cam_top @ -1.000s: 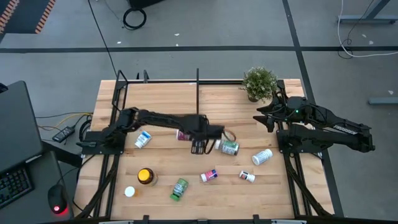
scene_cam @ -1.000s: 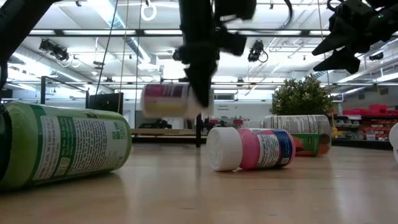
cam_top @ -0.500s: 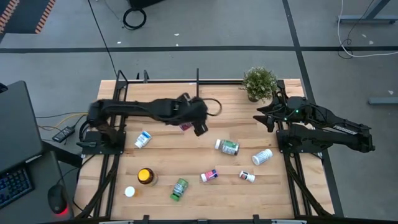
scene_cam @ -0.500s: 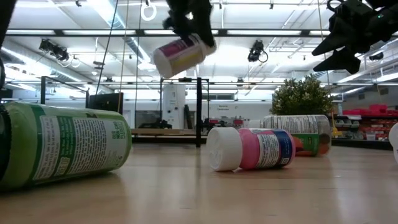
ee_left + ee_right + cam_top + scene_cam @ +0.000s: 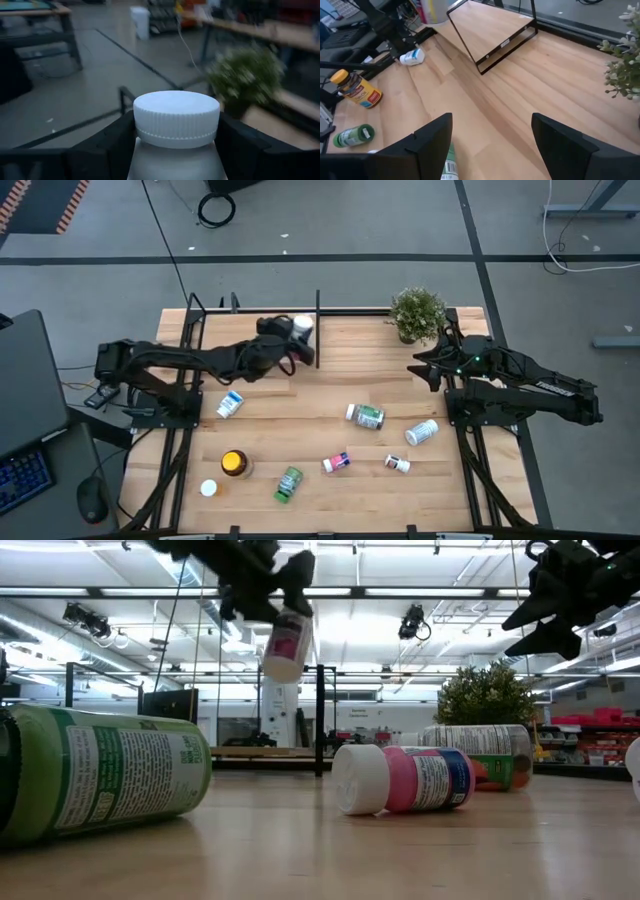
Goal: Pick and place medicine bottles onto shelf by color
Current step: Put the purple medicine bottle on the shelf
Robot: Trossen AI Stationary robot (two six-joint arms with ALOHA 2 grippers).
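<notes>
Above the shelf (image 5: 255, 317), left pincer (image 5: 300, 340) around magenta-labelled bottle (image 5: 286, 645).

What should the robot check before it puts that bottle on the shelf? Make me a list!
1. Bottle held tight: ok. The left gripper is shut on the magenta-label bottle, fingers on both sides below its white cap.
2. Bottle up off the table: ok, it hangs in the air.
3. Bottle over the shelf: ok, it is at the shelf's right end post.
4. Landing spot free: cannot tell, the arm hides part of the board.
5. Right gripper out of the way: ok, open, waiting by the potted plant.
</notes>
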